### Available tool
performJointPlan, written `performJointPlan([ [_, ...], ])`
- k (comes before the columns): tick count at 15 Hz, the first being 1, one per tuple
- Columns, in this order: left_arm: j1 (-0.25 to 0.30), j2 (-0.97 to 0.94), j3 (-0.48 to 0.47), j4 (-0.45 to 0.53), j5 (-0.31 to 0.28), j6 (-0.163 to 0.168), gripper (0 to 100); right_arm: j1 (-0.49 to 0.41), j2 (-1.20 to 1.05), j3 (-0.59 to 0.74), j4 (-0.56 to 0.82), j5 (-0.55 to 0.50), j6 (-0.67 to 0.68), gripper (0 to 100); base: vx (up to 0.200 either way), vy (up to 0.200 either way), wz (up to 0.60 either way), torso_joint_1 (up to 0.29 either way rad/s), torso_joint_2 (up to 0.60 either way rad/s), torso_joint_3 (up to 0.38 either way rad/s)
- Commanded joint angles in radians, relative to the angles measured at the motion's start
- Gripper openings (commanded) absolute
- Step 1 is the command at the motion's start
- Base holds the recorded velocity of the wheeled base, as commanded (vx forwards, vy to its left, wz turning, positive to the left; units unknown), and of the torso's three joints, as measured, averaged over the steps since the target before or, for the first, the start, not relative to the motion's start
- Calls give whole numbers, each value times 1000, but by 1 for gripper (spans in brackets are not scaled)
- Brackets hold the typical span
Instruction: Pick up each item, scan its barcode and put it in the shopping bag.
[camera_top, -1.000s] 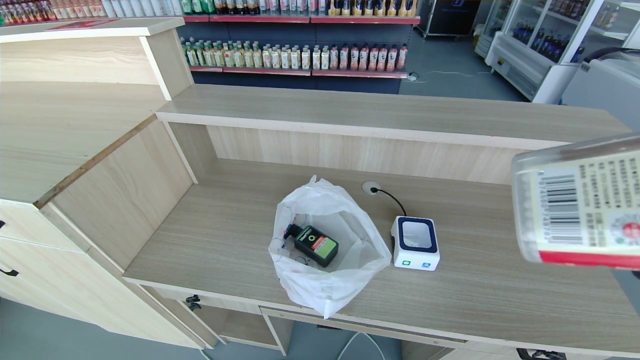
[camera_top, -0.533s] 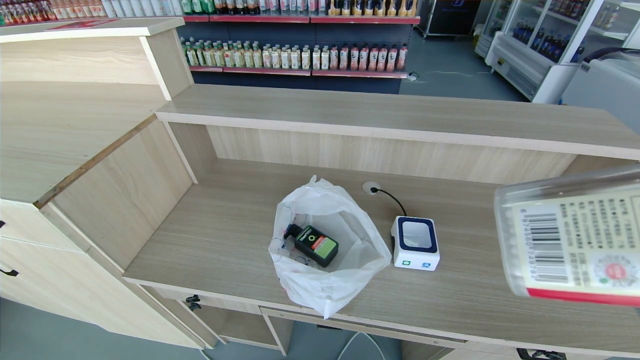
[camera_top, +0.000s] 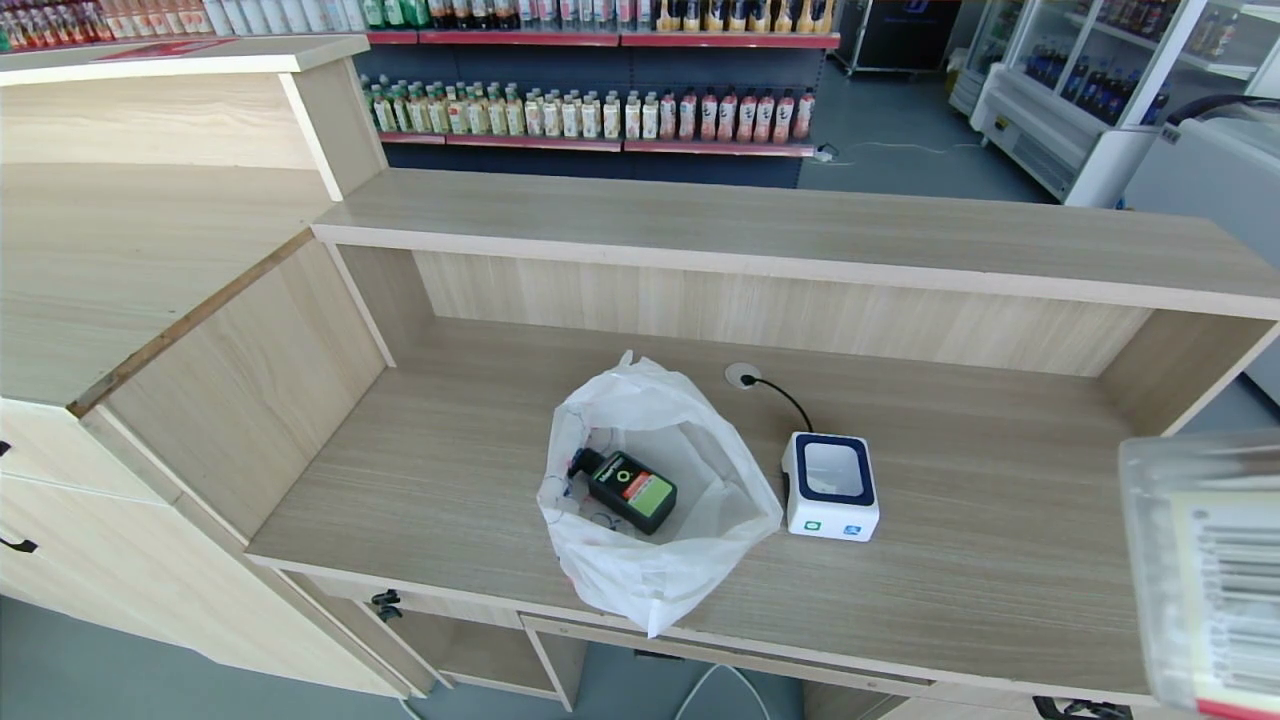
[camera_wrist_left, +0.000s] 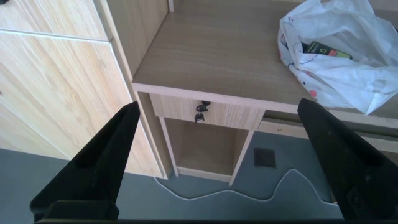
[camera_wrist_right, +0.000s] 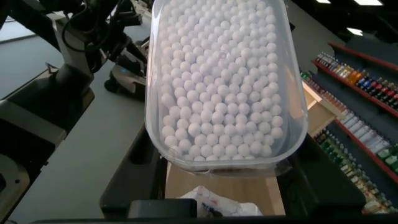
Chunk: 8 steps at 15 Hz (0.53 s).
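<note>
Counter (camera_top: 450, 470) before drink shelves (camera_top: 600, 115); left pincer (camera_wrist_left: 217, 109) agape, right pincer (camera_wrist_right: 222, 163) tight around swab tub (camera_wrist_right: 217, 81)

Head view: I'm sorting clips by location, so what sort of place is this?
Probably a small shop's checkout: a barcode scanner sits on the wooden counter beside a shopping bag, with shelves of bottled drinks and glass-door fridges behind.

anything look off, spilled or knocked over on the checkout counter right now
Nothing stands out. The shopping bag sits open on the counter, the green bottle lying inside it, the scanner flat beside it; the clear tub held aloft shows no spill.
</note>
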Motion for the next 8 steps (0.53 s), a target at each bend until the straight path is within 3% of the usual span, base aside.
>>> performJointPlan([
  [1,1,0,0,0,0,0,100,-3,-13,0,5,0,-1,0,0,0,0,0,0,0],
  [8,1,0,0,0,0,0,100,-25,-25,-16,25,-12,-1,0,0,0,0,0,0,0],
])
